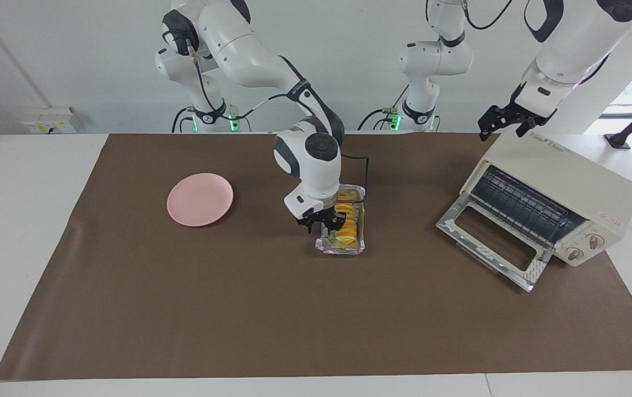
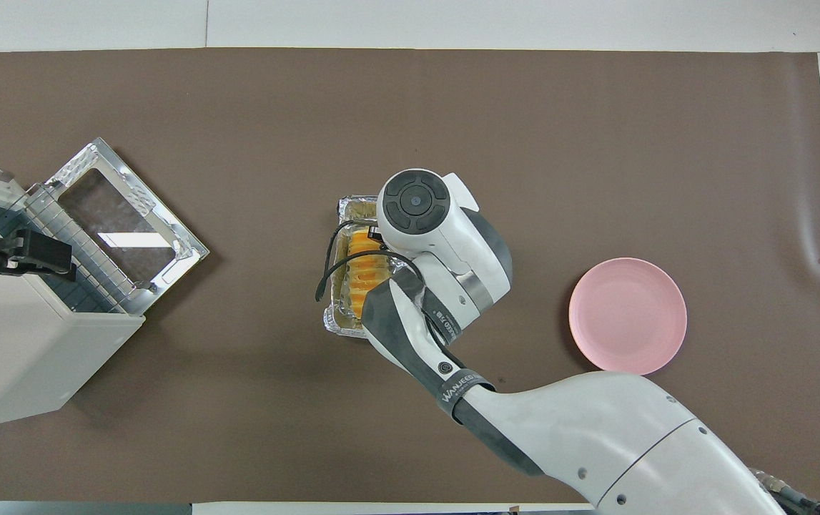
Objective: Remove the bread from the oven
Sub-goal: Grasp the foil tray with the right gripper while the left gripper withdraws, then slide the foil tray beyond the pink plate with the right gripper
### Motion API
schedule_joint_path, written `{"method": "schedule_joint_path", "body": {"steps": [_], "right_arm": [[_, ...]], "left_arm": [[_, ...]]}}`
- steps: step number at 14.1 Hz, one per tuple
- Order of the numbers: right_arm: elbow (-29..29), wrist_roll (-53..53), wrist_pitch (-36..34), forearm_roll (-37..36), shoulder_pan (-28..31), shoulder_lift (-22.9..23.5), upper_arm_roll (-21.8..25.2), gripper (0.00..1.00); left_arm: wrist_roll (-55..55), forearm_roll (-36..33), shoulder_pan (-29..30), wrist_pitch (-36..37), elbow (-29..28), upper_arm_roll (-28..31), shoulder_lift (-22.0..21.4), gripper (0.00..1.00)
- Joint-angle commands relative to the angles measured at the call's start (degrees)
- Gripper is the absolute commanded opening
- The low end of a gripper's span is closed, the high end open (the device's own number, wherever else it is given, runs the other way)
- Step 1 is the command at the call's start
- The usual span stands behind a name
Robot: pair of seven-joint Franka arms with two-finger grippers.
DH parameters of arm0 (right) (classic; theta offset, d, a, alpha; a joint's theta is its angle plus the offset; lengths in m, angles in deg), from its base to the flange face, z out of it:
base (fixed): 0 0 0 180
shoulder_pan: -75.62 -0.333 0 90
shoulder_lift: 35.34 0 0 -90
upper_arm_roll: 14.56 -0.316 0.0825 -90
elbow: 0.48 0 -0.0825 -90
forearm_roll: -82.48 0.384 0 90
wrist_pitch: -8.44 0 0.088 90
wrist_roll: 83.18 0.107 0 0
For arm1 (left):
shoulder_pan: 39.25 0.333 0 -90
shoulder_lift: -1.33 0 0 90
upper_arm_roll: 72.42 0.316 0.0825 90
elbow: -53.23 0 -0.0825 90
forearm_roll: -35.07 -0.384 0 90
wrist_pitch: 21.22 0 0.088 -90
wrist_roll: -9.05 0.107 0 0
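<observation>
The golden-orange bread (image 1: 347,227) lies in a crinkled silver foil tray (image 1: 342,249) on the brown mat in the middle of the table, outside the oven; it also shows in the overhead view (image 2: 363,270). My right gripper (image 1: 325,223) is down at the tray, at the bread's side toward the right arm's end. The cream-white oven (image 1: 563,182) stands at the left arm's end with its glass door (image 1: 492,242) folded down and the wire rack (image 1: 519,204) bare. My left gripper (image 1: 506,124) waits over the oven's top edge.
A pink plate (image 1: 200,199) lies bare on the mat toward the right arm's end, about level with the tray. The brown mat (image 1: 293,320) covers most of the table. A black stand (image 1: 619,140) is beside the oven.
</observation>
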Motion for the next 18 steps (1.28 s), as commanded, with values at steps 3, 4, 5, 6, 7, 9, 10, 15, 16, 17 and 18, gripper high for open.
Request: {"method": "schedule_joint_path", "body": {"steps": [3,4,5,6,7,9,10,15,16,17,18], "right_arm": [[6.02,-0.34,-7.88,-1.3,2.11,-0.9,-0.28,0.0],[9.62,-2.78,-11.84,-0.51,3.25,-0.55,-0.37,0.0],[12.1,-5.76,-15.45,-0.42,5.53,-0.2,-0.46,0.0],[15.08,-9.45,-17.57,0.28,8.42,0.07,-0.46,0.0],[16.59,-14.88,-18.63,1.07,11.23,0.33,-0.46,0.0],[16.69,-27.18,-17.08,0.82,17.73,1.29,-0.37,0.0],[16.52,-34.11,-14.63,0.38,21.25,2.0,-0.37,0.0],[15.73,-43.84,-5.38,-3.92,29.27,7.71,-0.19,0.0],[15.73,-45.33,-3.81,-3.85,29.45,8.24,-0.19,0.0],[14.59,-47.69,-1.36,-3.85,30.06,8.33,-0.11,0.0],[13.28,-49.28,0.15,-3.76,31.46,8.42,-0.19,0.0]], "left_arm": [[1.18,1.15,1.02,-0.64,0.55,-0.66,0.8,1.0],[1.26,1.24,1.1,-0.47,0.55,-0.66,0.71,1.0],[1.35,1.24,1.19,-0.47,0.55,-0.66,0.1,1.0],[1.35,1.24,1.28,-0.55,0.55,-0.66,0.01,1.0],[1.35,1.24,1.28,-0.64,0.64,-0.75,-0.08,1.0],[1.35,2.2,1.37,-0.38,1.34,-1.01,-0.17,1.0],[1.27,2.29,1.8,-0.03,1.43,-1.36,-0.25,1.0],[1.09,2.03,3.21,-0.64,1.17,-3.74,-0.69,1.0],[1.26,2.03,3.21,-0.99,1.25,-3.74,-0.52,1.0],[1.27,2.03,3.21,-1.26,1.34,-3.56,-0.34,1.0],[1.35,2.21,3.21,-1.17,1.6,-3.3,0.09,1.0]]}}
